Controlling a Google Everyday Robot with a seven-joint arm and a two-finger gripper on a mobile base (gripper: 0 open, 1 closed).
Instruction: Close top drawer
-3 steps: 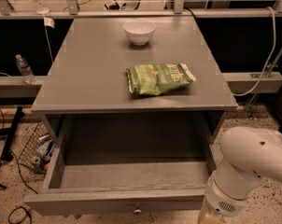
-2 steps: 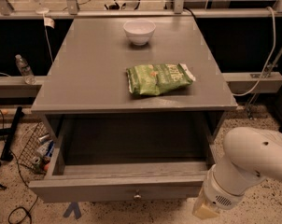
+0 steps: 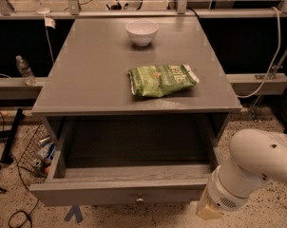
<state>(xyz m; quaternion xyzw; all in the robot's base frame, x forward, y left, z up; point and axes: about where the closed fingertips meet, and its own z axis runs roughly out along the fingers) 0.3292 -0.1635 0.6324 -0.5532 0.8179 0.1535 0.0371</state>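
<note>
Grey wood makes up the top drawer (image 3: 110, 193), which stands pulled well out toward the near side from under the table (image 3: 96, 80). Its wide flat front runs left to right along the bottom of the view, with a small round metal knob (image 3: 140, 199) at its centre. The claw (image 3: 209, 209) sits low at the near right, just beside the right end of that front, on a bulky white arm (image 3: 257, 167) that comes in from the right edge. Whether the claw is wide or narrow cannot be told, as it is only a blurry shape just above the bottom edge. The front lies to the left of the claw and slightly far of it, so closing likely calls for a push toward the far side.

On the table top lie a green snack bag (image 3: 162, 80) and, farther back, a white bowl (image 3: 142, 31), both clear of the drawer's path. A wire basket (image 3: 36, 151) sits on the floor to the left, beside the drawer's side wall, and a water bottle (image 3: 24, 70) stands farther left.
</note>
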